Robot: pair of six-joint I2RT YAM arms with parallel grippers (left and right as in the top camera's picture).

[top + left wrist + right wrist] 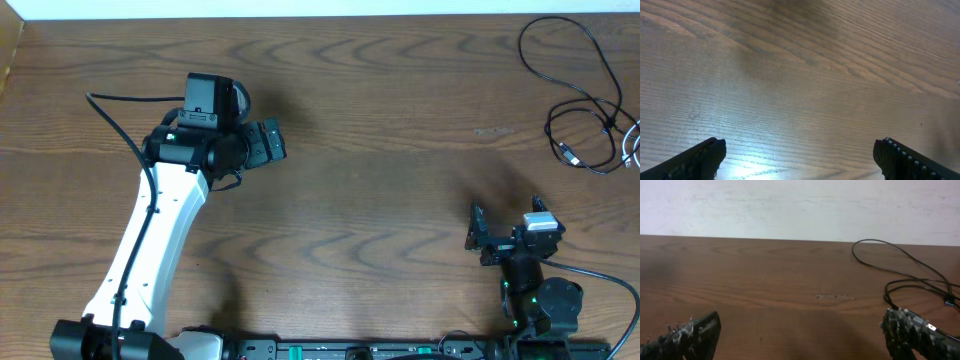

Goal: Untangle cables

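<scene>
The cables lie at the table's far right corner: the black cord (583, 92) runs in loose loops, and a bit of the white cord (631, 146) shows at the frame's right edge. In the right wrist view the black cord (905, 262) lies ahead and to the right, one small plug end beside the right fingertip (912, 332). My right gripper (506, 214) (800, 330) is open and holds nothing, nearer than the cords and to their left. My left gripper (274, 142) (800, 155) is open over bare wood at the left, far from the cords.
The wooden table (380, 120) stretches between the two arms. A pale wall (790, 205) stands behind the far edge. The left arm's own black wire (120, 120) curves out from its wrist. The arm bases sit along the near edge.
</scene>
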